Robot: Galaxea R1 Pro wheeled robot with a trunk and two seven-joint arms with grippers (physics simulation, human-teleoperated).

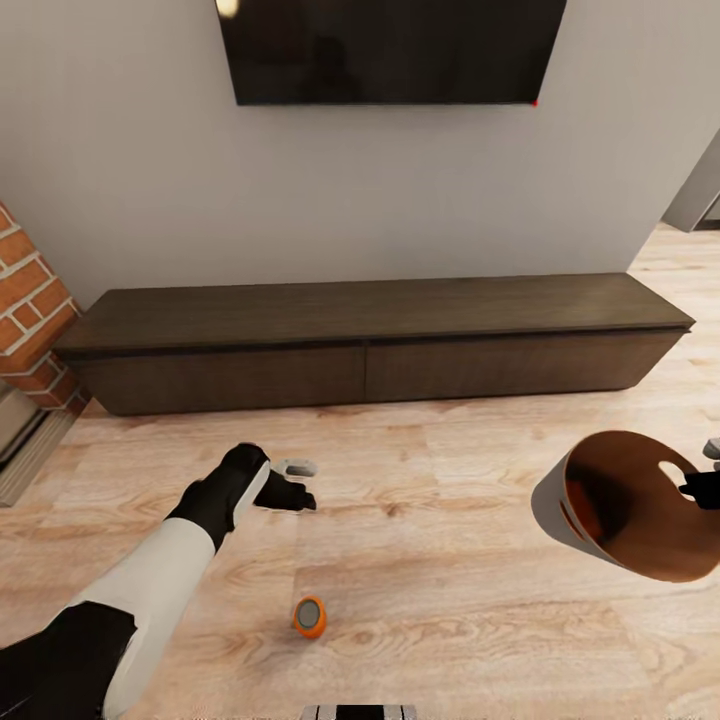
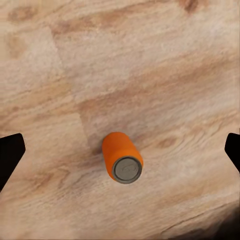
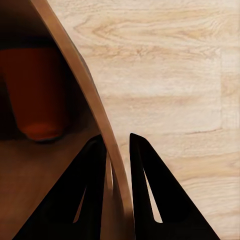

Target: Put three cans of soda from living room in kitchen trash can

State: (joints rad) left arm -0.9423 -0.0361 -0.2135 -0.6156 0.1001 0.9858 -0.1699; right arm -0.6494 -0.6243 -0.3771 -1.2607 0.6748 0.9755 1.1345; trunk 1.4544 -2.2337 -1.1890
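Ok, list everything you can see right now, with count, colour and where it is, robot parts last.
soda can: one, orange, upright on the floor; another orange can inside the bin
trash can: one, grey outside, coppery-brown inside, tilted, held off the floor at right
cabinet: one, dark brown, along the wall
TV: one, black, wall-mounted
fireplace: one, red brick, far left
floor: light wood
left gripper: open, above the floor can
right gripper: pinching the bin's rim

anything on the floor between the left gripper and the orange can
No: bare wood floor separates the open left gripper from the orange can, seen in head and left wrist views.
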